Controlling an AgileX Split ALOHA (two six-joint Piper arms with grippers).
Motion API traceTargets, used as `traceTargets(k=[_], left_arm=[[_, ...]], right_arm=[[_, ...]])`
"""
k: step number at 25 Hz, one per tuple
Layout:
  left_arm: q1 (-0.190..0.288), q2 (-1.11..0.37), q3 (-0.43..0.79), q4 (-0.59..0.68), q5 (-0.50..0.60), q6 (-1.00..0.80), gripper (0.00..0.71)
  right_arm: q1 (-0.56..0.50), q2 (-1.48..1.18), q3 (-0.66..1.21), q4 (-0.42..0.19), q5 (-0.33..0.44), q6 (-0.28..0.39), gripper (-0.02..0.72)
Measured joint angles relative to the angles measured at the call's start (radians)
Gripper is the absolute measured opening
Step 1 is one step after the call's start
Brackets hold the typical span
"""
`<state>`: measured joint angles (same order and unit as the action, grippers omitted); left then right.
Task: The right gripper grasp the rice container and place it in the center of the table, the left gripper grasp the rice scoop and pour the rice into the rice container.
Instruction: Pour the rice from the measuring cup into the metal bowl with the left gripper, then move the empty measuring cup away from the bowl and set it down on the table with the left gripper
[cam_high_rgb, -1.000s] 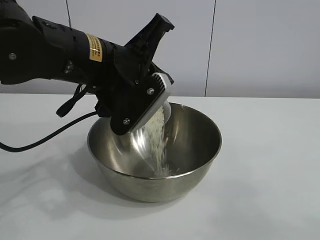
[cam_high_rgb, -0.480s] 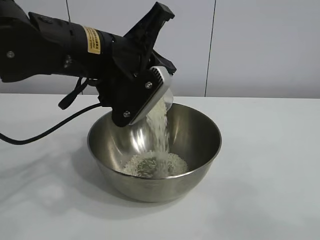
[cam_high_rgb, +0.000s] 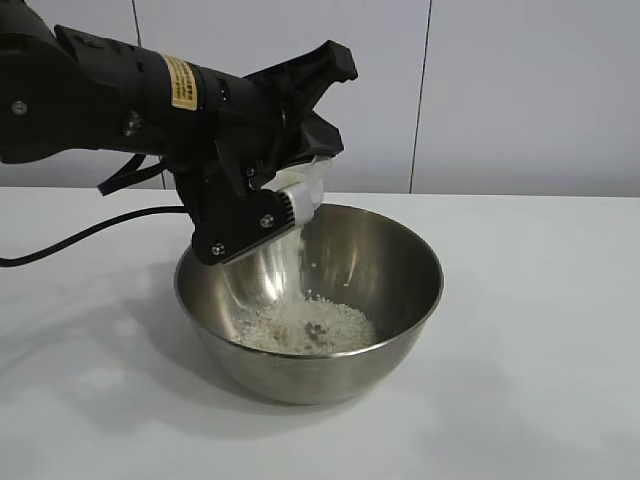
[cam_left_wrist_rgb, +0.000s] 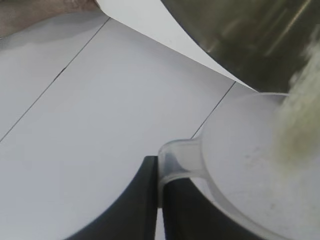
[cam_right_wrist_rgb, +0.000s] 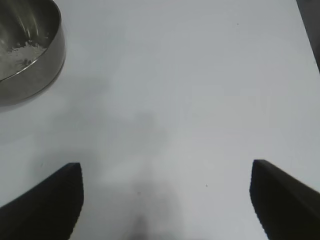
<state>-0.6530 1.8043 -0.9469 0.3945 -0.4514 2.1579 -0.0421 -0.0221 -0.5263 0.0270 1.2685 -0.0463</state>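
The rice container, a shiny steel bowl, stands on the white table. My left gripper hovers over its left rim, shut on the handle of the rice scoop, which is tipped steeply mouth-down. A thin trickle of rice drops onto the heap in the bowl. In the left wrist view the left gripper pinches the scoop's handle, with rice sliding along the cup. My right gripper hangs open above bare table, well away from the bowl.
A black cable runs from the left arm across the table to the left of the bowl. White wall panels stand behind. A dark edge bounds the table in the right wrist view.
The left gripper has turned the scoop further over. The thick stream of rice has thinned to a trickle and the heap in the bowl has grown. The right gripper has stayed still.
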Motion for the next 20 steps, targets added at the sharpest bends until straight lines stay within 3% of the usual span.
traceTargets(k=[5, 8, 11, 17, 20], left_arm=[[0.000, 0.000, 0.000, -0.002, 0.000, -0.033, 0.009], [0.000, 0.000, 0.000, -0.003, -0.004, -0.228, 0.009], [0.000, 0.000, 0.000, -0.004, -0.059, -0.583, 0.009], [0.000, 0.000, 0.000, -0.005, -0.231, -1.477, 0.009], [0.000, -0.002, 0.000, -0.043, -0.283, -1.795, 0.009]], right_arm=[[0.000, 0.000, 0.000, 0.000, 0.000, 0.000, 0.621], [0.000, 0.000, 0.000, 0.000, 0.000, 0.000, 0.621], [0.000, 0.000, 0.000, 0.000, 0.000, 0.000, 0.621], [0.000, 0.000, 0.000, 0.000, 0.000, 0.000, 0.621], [0.000, 0.000, 0.000, 0.000, 0.000, 0.000, 0.621]])
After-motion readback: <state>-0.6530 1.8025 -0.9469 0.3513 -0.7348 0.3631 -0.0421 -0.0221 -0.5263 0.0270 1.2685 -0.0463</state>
